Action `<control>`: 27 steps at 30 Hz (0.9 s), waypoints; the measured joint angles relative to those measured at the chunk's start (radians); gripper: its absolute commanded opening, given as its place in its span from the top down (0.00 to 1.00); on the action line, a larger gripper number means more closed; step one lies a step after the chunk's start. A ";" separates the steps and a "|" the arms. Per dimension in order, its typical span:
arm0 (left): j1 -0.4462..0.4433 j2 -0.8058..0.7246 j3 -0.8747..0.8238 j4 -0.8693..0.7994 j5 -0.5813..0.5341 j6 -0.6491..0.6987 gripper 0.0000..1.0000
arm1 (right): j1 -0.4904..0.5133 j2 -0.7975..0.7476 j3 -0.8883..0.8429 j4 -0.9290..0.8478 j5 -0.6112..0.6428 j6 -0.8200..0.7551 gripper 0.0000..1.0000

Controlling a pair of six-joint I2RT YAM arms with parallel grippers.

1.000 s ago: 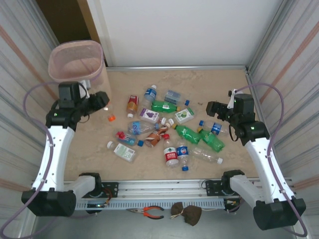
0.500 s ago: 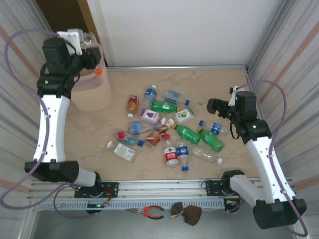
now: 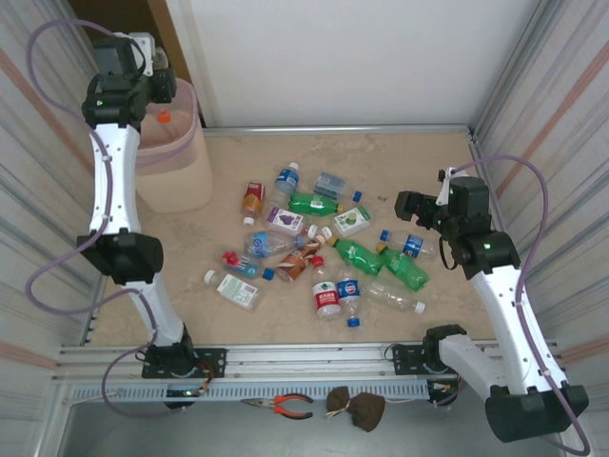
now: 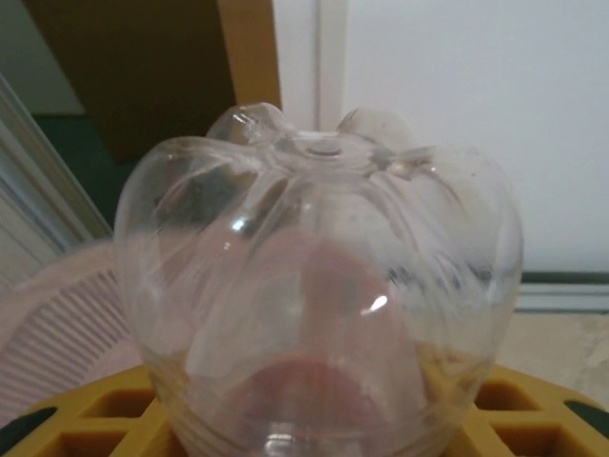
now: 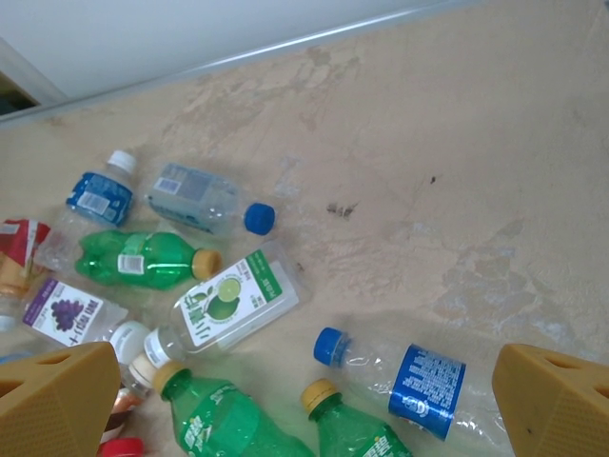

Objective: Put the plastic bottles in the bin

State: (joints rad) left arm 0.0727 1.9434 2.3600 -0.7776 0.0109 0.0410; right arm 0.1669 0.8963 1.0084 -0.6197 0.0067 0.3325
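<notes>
The bin (image 3: 181, 181) stands at the surface's (image 3: 428, 162) far left corner; the plastic bottles (image 3: 357, 255) lie scattered mid-surface, to its right.

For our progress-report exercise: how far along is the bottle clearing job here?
Done: cannot tell; the bin hides what is inside. In hand: the left gripper holds a clear bottle over the bin. Left: over a dozen bottles lie on the table, the open right gripper above them.

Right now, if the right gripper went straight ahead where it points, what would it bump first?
Probably the clear blue-label bottle lying just ahead of the open right gripper, or the green bottle beside it. Depth is unclear.
</notes>
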 measured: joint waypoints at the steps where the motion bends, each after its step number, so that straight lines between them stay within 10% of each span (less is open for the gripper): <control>1: 0.008 0.019 0.000 -0.017 0.006 0.000 0.51 | 0.003 -0.003 0.000 -0.002 0.001 0.001 0.01; 27: 0.058 0.328 0.130 -0.436 0.101 -0.044 0.53 | 0.069 -0.016 -0.010 -0.010 0.031 0.033 0.01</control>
State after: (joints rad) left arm 0.1303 2.2711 2.4905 -1.2137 0.1116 -0.0032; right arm 0.2363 0.8799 0.9989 -0.6296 0.0372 0.3656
